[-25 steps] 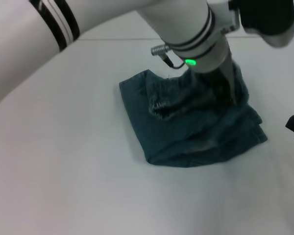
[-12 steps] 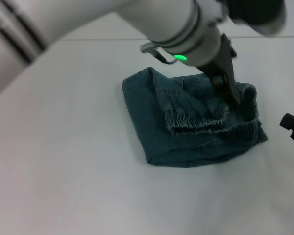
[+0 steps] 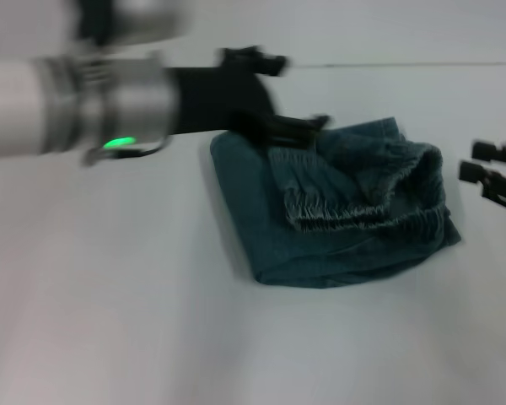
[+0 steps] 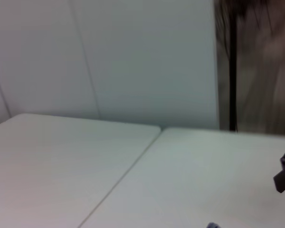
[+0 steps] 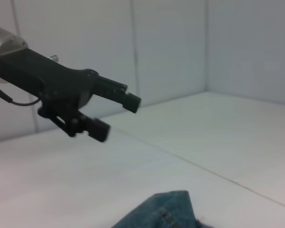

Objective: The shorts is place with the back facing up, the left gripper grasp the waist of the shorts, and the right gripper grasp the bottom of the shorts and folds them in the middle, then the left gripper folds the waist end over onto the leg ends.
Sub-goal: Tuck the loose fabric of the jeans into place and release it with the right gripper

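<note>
Two grippers flank one folded bundle, and the side each sits on decides what comes next. Starting at the left of the head view, the left gripper (image 3: 299, 126) reaches in level from a silver arm, above the table (image 3: 110, 321), its tips just over the far-left corner of the shorts (image 3: 261, 224). In the right wrist view the same claw (image 5: 116, 114) shows its two fingers clearly apart with nothing between them, clear of the cloth.

Next comes the denim itself, lying mid-table as a compact packet, its long axis running from near-left to far-right. The waist (image 3: 363, 215), the ruffled elastic band, is laid over on top toward the right half, so the last fold looks done or nearly so; the leg ends are hidden under it.

At the right edge, the right gripper (image 3: 489, 173) hangs just beside the bundle, apart from it, fingers nearly closed and holding nothing.

Either claw is close; the right one is nearer the loose corner, should any tidying be needed.
</note>
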Motion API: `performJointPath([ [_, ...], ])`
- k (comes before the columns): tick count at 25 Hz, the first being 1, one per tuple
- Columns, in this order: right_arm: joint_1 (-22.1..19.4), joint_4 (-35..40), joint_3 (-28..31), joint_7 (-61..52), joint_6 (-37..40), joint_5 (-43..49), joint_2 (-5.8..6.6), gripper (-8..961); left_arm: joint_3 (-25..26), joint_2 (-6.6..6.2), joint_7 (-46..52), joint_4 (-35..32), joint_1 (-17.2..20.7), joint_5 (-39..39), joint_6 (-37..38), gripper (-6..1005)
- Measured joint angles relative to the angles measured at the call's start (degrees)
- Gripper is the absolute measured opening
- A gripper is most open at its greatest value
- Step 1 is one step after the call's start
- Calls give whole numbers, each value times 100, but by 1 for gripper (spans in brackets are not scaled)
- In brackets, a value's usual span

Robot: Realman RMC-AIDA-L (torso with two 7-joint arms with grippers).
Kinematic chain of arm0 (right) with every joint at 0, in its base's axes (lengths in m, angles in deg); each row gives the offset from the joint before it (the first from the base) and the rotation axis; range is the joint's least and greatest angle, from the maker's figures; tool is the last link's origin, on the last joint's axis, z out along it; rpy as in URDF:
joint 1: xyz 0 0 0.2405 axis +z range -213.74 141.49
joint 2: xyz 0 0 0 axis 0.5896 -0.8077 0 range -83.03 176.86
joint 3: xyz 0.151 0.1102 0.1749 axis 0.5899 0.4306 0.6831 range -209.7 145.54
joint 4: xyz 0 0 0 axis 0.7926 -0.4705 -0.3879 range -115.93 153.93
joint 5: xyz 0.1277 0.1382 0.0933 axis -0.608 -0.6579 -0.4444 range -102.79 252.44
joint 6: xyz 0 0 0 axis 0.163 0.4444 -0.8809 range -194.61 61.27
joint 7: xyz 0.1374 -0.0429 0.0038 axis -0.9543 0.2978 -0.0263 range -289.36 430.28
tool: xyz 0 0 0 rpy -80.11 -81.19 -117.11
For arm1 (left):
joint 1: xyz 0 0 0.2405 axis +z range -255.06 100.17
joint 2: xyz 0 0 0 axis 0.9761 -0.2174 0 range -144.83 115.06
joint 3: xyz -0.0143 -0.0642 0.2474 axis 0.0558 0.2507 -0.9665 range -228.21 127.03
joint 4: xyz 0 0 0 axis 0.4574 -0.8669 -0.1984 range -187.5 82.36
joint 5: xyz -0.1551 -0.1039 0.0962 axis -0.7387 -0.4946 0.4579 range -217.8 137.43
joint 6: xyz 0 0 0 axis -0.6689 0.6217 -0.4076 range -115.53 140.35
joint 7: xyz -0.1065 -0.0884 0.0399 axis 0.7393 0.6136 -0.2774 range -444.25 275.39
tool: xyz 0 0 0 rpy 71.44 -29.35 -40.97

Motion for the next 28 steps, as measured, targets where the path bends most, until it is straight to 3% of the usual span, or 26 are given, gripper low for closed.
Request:
performJointPath([
  [2,133,612,-222,-512,9,285,-7,214,664,0,-821,505,315,-894,504,935],
  [6,462,1748,-837,-1477,0,1062,0,359,1983,-46,-2106,1886,532,-1990,1463,934],
  [11,1450,2323,-1742,-2691,168,2807,24,597,3737,-99,-3367,3483,593,-2331,2432,934],
  [13,1910,2327,-2122,-3030,329,3605,8,688,4150,-119,-3652,3794,672,-2323,2605,934],
  [17,2516,2312,-2990,-3530,482,4655,-24,852,4565,-130,-3955,4114,859,-2332,2644,934],
  [23,2924,2297,-4426,-4105,485,5454,-124,853,4784,-151,-4145,4396,916,-2316,2591,934],
  [24,2970,2290,-4985,-4355,396,5626,-147,854,4806,-162,-4168,4433,913,-2316,2577,934],
  [25,2970,2290,-4985,-4355,396,5626,-147,854,4823,-169,-4196,4485,903,-2317,2544,934],
  [28,2990,2188,-5760,-4738,145,5880,-156,853,4838,-188,-4262,4592,879,-2317,2488,934],
])
